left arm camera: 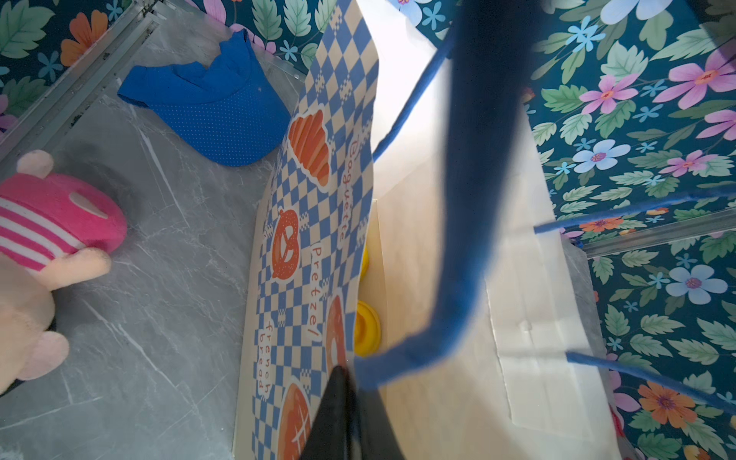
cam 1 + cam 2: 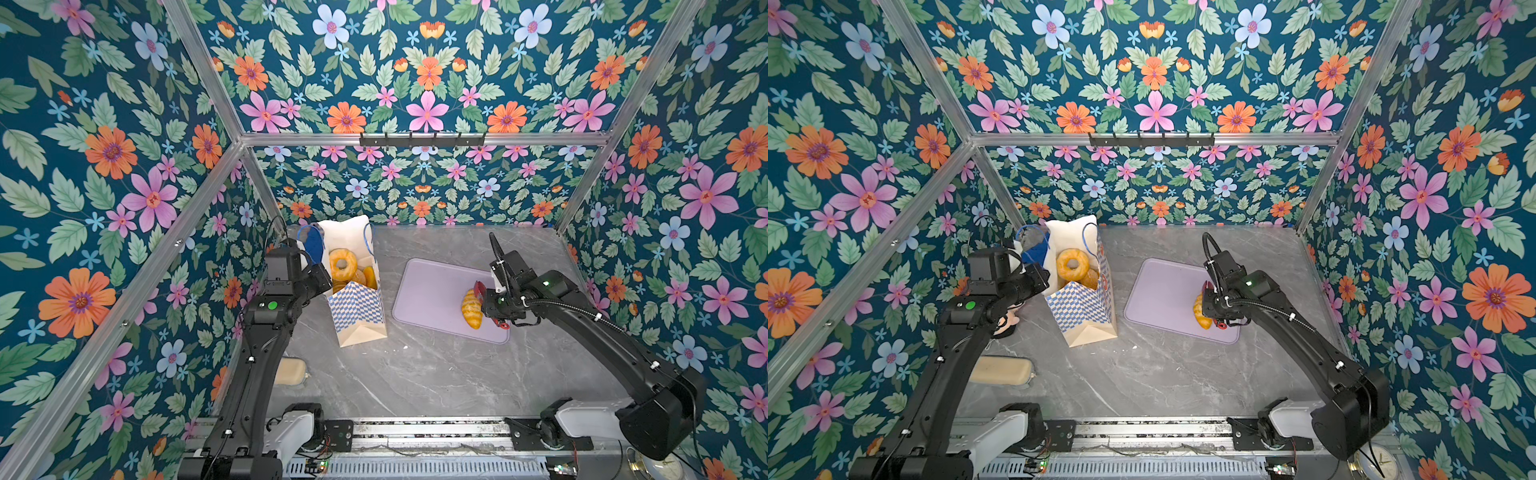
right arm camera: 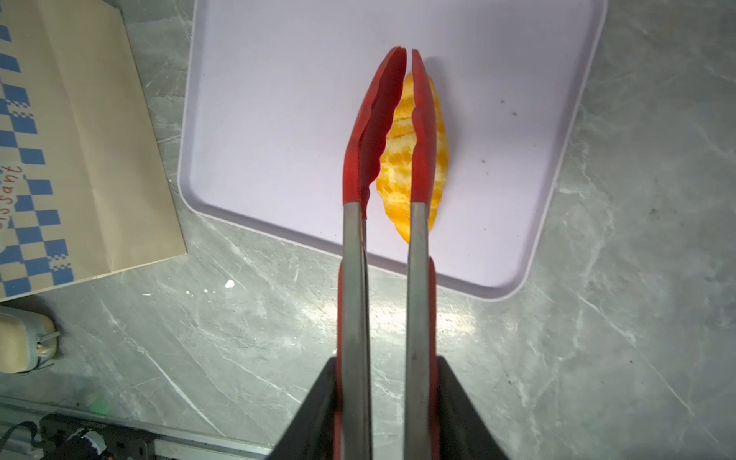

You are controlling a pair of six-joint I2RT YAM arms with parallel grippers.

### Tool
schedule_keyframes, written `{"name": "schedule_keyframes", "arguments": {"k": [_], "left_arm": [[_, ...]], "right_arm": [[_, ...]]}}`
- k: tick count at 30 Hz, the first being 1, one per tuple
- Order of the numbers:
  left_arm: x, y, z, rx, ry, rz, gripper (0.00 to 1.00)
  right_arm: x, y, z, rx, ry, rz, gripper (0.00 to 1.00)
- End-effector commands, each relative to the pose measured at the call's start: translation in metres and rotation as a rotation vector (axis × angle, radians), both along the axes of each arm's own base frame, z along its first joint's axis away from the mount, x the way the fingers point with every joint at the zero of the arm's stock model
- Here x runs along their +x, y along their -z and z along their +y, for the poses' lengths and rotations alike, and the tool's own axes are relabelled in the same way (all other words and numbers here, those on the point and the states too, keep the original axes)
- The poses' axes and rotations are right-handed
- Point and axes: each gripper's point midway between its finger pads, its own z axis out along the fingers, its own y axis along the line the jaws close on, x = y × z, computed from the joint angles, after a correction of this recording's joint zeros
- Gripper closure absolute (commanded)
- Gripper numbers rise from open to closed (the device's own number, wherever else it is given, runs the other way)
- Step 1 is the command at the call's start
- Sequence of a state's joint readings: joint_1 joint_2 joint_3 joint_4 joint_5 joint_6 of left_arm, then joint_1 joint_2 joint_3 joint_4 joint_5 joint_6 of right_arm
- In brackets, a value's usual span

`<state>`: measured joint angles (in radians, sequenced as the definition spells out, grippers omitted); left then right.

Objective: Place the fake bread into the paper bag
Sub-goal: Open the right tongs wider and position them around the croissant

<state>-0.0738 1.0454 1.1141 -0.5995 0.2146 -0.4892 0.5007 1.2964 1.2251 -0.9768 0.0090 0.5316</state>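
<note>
Red-tipped steel tongs [image 3: 354, 239], clamped in right fingers [image 3: 314, 418], hang over glossy ridged croissant [image 3: 398, 159]; left fingers [image 1: 334, 410] unclear.

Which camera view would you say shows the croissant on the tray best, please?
The right wrist view: the croissant is close, ridges clear, though red tongs cross it. Both top views show it small, half hidden. The left wrist view misses it.

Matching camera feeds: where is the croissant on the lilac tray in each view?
A top view: croissant on the tray's right part, beside the tongs.
A top view: croissant, same spot.
Left wrist: not in it.
Right wrist: croissant under the tongs' red tips.
Shared landmark: paper bag, in all four.
</note>
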Motion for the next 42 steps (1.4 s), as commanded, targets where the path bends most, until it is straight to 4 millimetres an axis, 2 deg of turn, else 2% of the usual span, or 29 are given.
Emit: {"name": "schedule_keyframes", "arguments": {"k": [1, 6, 11, 42], "left_arm": [[-0.002, -0.006, -0.001, 0.006, 0.014, -0.012, 0.87], [-0.003, -0.010, -0.001, 0.010, 0.014, -0.019, 0.81], [-0.004, -0.012, 0.000, 0.011, 0.013, -0.021, 0.80], [-0.005, 0.001, 0.000, 0.012, 0.011, 0.000, 0.80]], "right_arm": [[-0.013, 0.004, -0.012, -0.031, 0.030, 0.029, 0.63], [-0.024, 0.008, -0.016, -0.029, 0.038, 0.045, 0.62], [-0.027, 0.014, -0.014, -0.016, 0.037, 0.066, 0.62], [-0.022, 0.019, 0.002, 0.028, -0.004, 0.099, 0.45]]}}
